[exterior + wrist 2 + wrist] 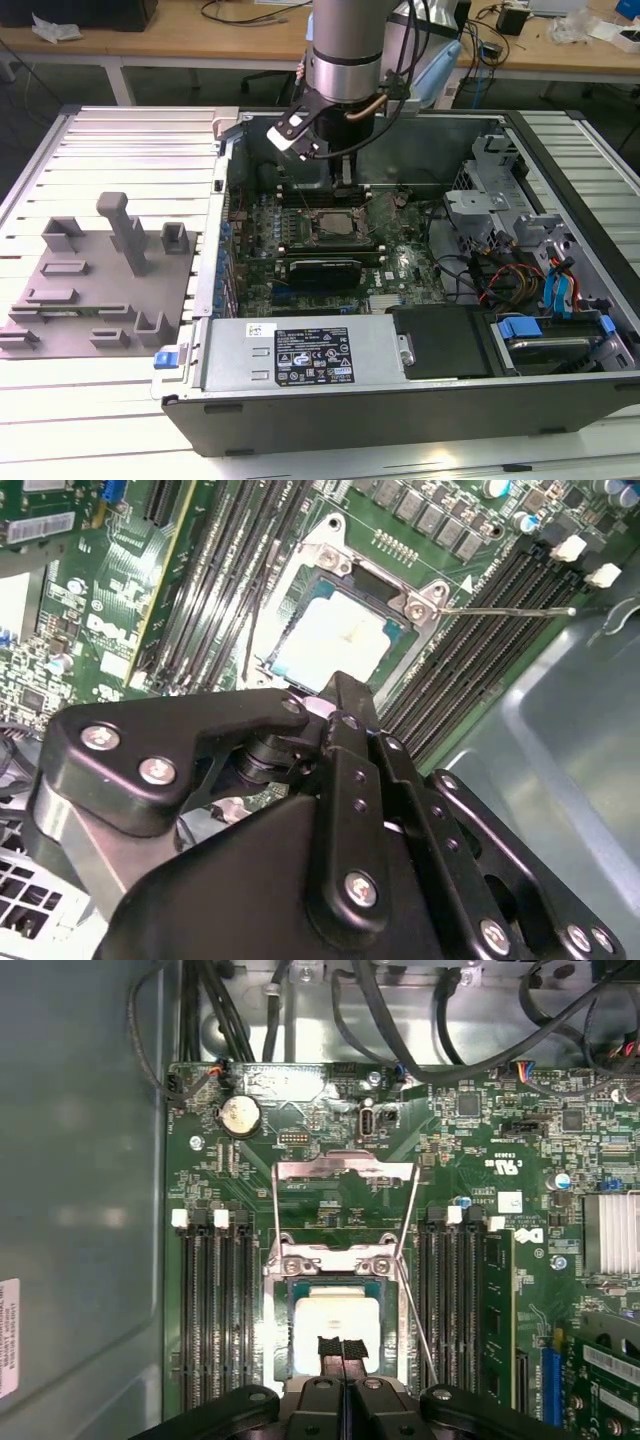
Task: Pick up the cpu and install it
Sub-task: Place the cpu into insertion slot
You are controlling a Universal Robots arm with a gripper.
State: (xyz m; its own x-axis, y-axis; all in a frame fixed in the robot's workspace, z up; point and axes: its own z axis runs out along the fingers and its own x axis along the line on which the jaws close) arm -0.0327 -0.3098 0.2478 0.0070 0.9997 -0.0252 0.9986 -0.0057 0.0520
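The cpu (335, 1325) (335, 635) is a silvery-white square lying flat inside the metal-framed socket (275, 1332) on the green motherboard (470, 1175). The socket's load plate (345, 1172) stands flipped open beyond it, with its thin lever (415, 1310) swung out to one side. My gripper (341, 1348) hangs just above the cpu's near edge, its two black fingertips pressed together with nothing between them. In the exterior view the gripper (345, 180) hangs over the socket (331, 223) inside the open computer case.
Memory slots (210, 1310) flank the socket on both sides. A grey power supply (300, 355), drive bays with blue tabs (520, 325) and cable bundles (500, 275) crowd the case. A grey fixture block (100, 270) sits on the table at the exterior view's left.
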